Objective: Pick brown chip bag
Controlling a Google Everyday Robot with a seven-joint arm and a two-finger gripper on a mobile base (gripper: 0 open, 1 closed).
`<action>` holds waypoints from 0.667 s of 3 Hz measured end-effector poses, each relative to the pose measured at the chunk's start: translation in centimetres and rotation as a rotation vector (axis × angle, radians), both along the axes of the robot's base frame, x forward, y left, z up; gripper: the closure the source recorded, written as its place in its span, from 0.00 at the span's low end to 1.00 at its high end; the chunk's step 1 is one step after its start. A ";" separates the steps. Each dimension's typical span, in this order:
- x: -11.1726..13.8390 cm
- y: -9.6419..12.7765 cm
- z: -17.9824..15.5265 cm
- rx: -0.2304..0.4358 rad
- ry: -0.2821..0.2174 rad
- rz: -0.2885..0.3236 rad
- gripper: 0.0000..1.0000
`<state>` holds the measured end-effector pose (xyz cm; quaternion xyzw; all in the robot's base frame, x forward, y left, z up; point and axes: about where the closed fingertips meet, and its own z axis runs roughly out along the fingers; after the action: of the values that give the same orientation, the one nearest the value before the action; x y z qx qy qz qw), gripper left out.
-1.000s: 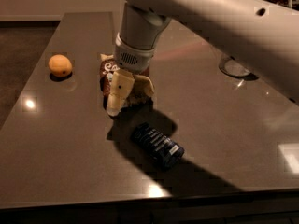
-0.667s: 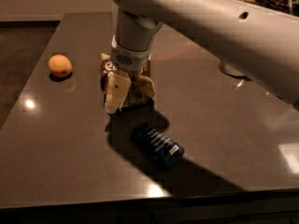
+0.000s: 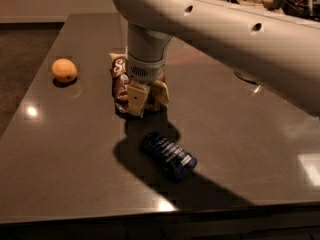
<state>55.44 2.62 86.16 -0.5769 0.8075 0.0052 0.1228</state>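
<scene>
Pincer (image 3: 147,96) down at bench (image 3: 70,149) centre, fingers (image 3: 135,98) narrowly apart and clamped on the brown chip bag (image 3: 120,78). Bag rests on the bench; blue packet (image 3: 168,155) at its 5 o'clock.

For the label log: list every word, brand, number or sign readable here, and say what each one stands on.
"S": white script letter on the upper left of the brown chip bag; the rest of the word is hidden by the pincer, which sits low over the bag on the table.
Blue packet: pale print along it, too blurred to read.
Orange fruit, robot arm: no text.
</scene>
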 end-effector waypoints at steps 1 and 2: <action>-0.3 -0.9 0.8 -0.004 0.000 0.019 0.63; -0.2 -1.5 2.6 0.036 0.025 0.048 0.86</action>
<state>55.26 1.11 88.80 -0.5937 0.7947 0.0298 0.1228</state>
